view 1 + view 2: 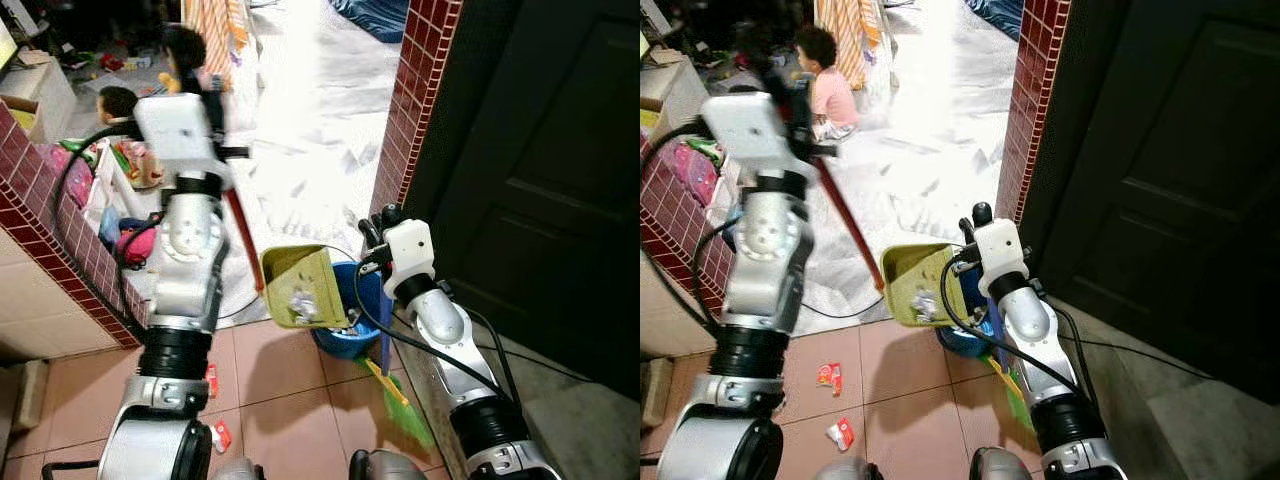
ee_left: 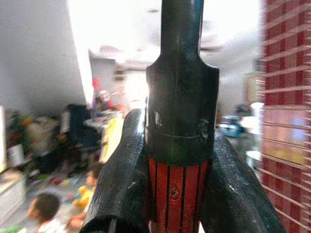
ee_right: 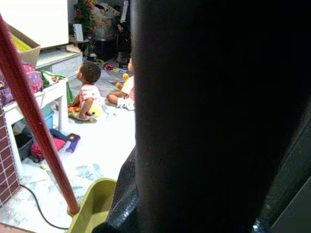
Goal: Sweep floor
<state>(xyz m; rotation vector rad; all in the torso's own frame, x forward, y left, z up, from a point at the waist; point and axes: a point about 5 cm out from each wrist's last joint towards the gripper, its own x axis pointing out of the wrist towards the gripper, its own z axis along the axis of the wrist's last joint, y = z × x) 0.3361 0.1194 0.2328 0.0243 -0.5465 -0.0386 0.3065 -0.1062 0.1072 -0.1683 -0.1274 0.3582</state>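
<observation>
Door: we see a dark panelled door (image 1: 540,170) on the right side, closed.
Brick pillar: a column of dark red tiles (image 1: 415,95) stands just left of the door.
Low wall: a second red-tiled wall (image 1: 60,245) runs along the left.
Floor: we stand on terracotta tiles (image 1: 910,400); beyond them lies pale marbled flooring (image 1: 310,120).
Wrappers: two small red-and-white wrappers (image 1: 828,375) (image 1: 841,433) lie apart on the terracotta tiles.
Cable: a thin black cord (image 3: 36,211) trails over the pale floor.
People: we see two small children (image 3: 86,94) sitting on the pale floor among scattered toys.
White table: a low white table (image 3: 36,97) holds colourful items.
</observation>
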